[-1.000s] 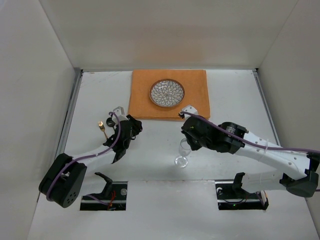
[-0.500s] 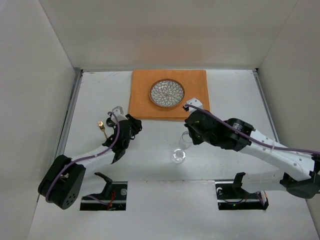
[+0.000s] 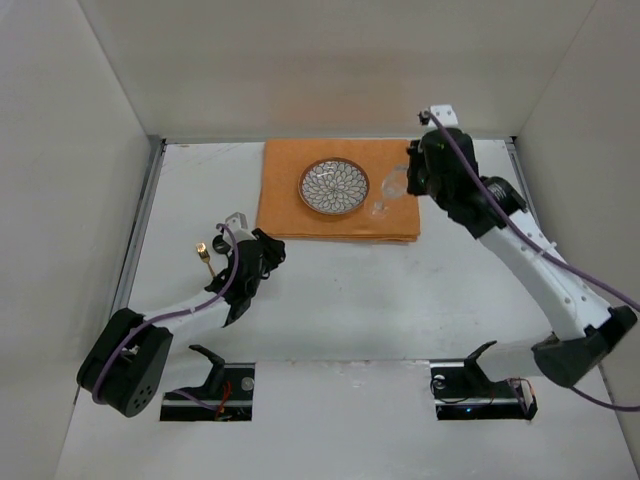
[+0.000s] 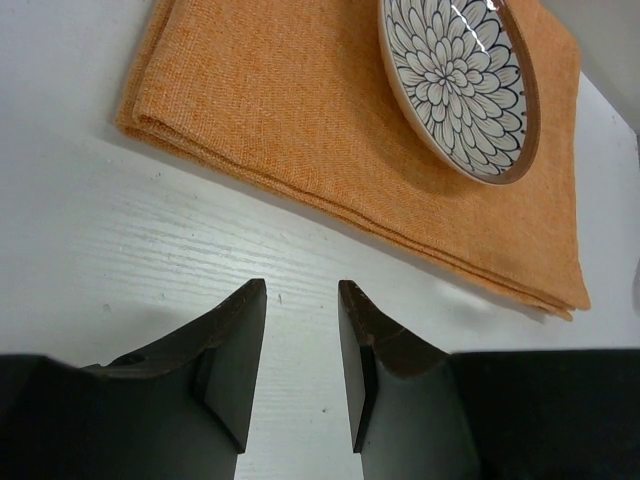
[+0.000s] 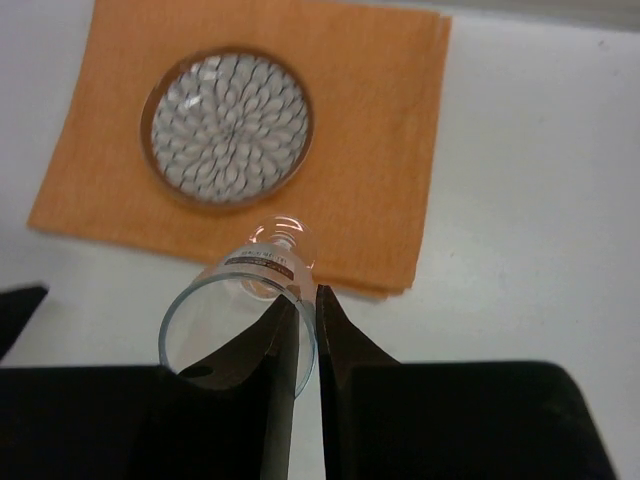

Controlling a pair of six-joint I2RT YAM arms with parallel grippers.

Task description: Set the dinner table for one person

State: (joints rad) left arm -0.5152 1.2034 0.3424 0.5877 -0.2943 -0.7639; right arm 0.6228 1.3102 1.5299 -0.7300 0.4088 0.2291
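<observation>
Since half a second ago the right arm (image 3: pixel 520 250) has swung from the bare bench (image 3: pixel 330 300) in front of the mat (image 3: pixel 285 205) to the mat's far right part, carrying the glass (image 3: pixel 387 190) with it. The left arm (image 3: pixel 190 305) has not moved. The right fingers (image 5: pixel 300 303) are pinched on the glass, with its rim between them. The glass hangs tilted, its foot over the mat just right of the plate (image 3: pixel 334 187). The foot is well clear of the cloth. The left fingers (image 4: pixel 300 292) stand apart with nothing between them, low over bare bench just short of the mat's near edge. The bench spreads beneath both pairs of fingers. The right pair is above the mat that lies on it.
</observation>
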